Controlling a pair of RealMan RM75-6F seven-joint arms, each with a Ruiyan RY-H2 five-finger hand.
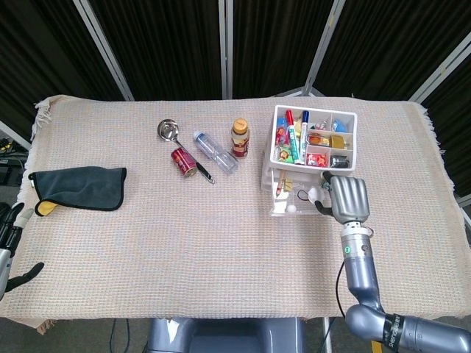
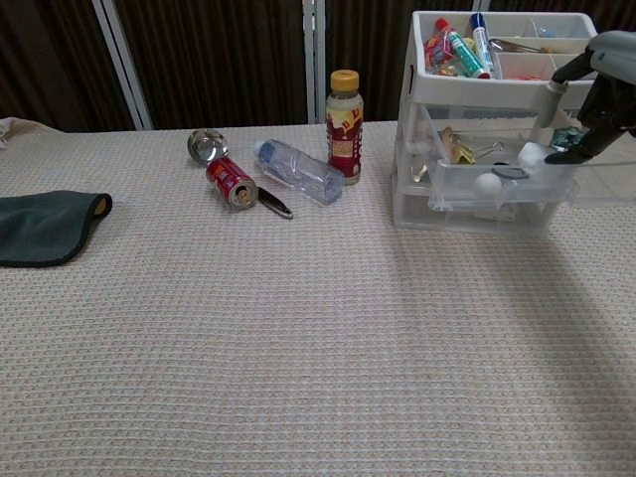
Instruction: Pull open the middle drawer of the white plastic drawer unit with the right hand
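The white plastic drawer unit [image 1: 274, 158] [image 2: 417, 94] stands at the back right, with an open tray of pens and small items on top. Its clear middle drawer [image 1: 293, 203] [image 2: 502, 184] sticks out toward me, holding clips and small white balls. My right hand [image 1: 346, 197] [image 2: 599, 91] is at the drawer's right end. Its fingers point at the unit, spread apart, with the fingertips over the drawer's open top. Whether they touch the rim is unclear. My left hand [image 1: 9, 246] hangs off the table's left edge, fingers apart and empty.
Left of the unit stand a brown bottle [image 1: 240, 137] [image 2: 344, 111], a lying clear bottle [image 1: 215, 151] [image 2: 298, 171], a red can [image 1: 183, 162] [image 2: 231, 182] and a ladle [image 1: 168, 130] [image 2: 206, 145]. A dark cloth [image 1: 79, 187] [image 2: 45, 227] lies far left.
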